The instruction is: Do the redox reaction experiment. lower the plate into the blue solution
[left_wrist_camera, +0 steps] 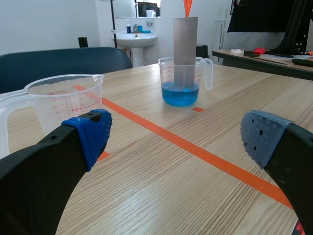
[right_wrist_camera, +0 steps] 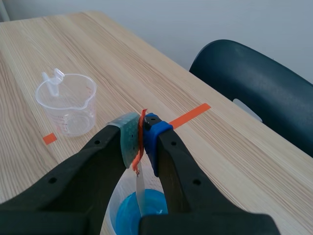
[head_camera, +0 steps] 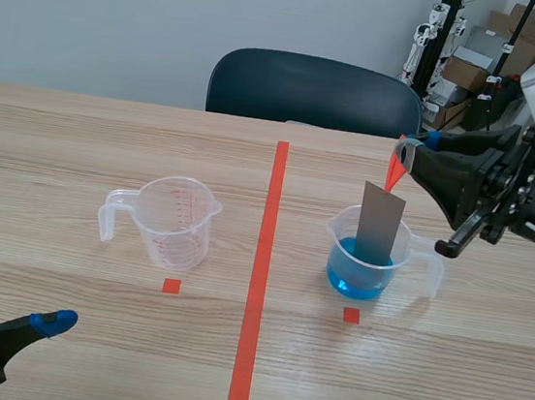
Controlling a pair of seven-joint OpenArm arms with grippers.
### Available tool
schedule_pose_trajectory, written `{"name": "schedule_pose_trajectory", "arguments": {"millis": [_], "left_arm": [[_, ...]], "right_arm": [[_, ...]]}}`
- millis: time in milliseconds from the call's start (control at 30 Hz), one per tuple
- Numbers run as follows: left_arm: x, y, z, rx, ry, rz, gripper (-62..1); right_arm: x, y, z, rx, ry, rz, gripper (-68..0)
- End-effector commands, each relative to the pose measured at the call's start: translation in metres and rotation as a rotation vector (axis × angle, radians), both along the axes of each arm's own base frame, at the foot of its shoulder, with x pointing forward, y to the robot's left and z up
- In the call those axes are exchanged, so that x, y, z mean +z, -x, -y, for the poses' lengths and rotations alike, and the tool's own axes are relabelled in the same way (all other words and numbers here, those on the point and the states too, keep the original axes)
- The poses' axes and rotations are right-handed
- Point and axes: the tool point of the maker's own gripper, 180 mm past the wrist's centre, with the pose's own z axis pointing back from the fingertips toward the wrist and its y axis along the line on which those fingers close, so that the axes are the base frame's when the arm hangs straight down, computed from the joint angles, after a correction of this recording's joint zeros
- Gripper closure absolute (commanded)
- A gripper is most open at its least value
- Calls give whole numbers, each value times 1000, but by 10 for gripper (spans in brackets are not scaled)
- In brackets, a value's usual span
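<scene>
A grey metal plate [head_camera: 380, 224] hangs from an orange strip [head_camera: 395, 170], its lower end inside the clear beaker of blue solution [head_camera: 361, 266] right of the centre tape. My right gripper [head_camera: 408, 151] is shut on the strip above the beaker; in the right wrist view the strip [right_wrist_camera: 140, 142] is pinched between the pads, with the plate [right_wrist_camera: 140, 191] dropping to the blue liquid [right_wrist_camera: 142, 208]. The left wrist view shows the plate [left_wrist_camera: 185, 49] standing in the beaker [left_wrist_camera: 182, 83]. My left gripper [head_camera: 81, 363] stays open, low at the near left.
An empty clear measuring beaker [head_camera: 172, 220] stands left of the centre tape; it is also close ahead of my left gripper [left_wrist_camera: 61, 100]. A dark chair [head_camera: 315, 91] sits behind the table's far edge. Boxes and equipment stand at the back right.
</scene>
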Motion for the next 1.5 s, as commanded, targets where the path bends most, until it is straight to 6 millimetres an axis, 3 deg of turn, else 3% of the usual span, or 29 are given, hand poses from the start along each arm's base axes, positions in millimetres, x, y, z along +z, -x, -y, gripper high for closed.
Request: {"name": "schedule_pose_trajectory", "arguments": {"millis": [0,600,1100,1467], "left_arm": [[13,-1,0,-1,40,52,-557],[13,-1,0,-1,40,52,-557],[13,-1,0,-1,40,52,-557],[13,-1,0,-1,40,52,-557]], "right_arm": [[17,-3,-1,1,-37,48,-4],[17,-2,4,-19,-38,99,-4],[-2,-7,10,-63,-26,102,-4],[1,-5,7,-50,-36,126,-4]]}}
